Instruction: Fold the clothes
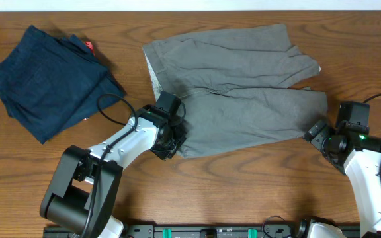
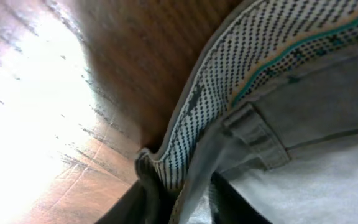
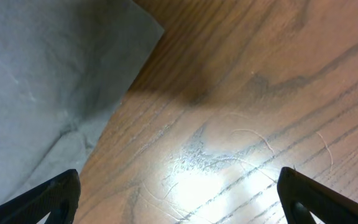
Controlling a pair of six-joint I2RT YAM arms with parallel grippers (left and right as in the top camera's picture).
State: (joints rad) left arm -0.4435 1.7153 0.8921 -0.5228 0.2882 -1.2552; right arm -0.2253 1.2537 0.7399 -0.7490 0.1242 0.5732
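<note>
The grey-taupe shorts [image 1: 243, 92] lie spread on the wooden table, waistband at the left, legs to the right. My left gripper [image 1: 172, 142] is at the near waistband corner, closing on the fabric. In the left wrist view the dotted pale waistband lining [image 2: 229, 81] and a belt loop [image 2: 257, 134] rise from between my fingers [image 2: 182, 202]. My right gripper [image 1: 317, 132] is open and empty just off the near leg's hem corner. In the right wrist view the grey fabric [image 3: 48, 81] lies at the left, and bare wood lies between the fingers [image 3: 179, 193].
A dark navy folded garment [image 1: 48, 76] with a red tag [image 1: 88, 46] lies at the back left. The table's wood surface [image 1: 256, 192] runs along the front, with the arm bases at the front edge.
</note>
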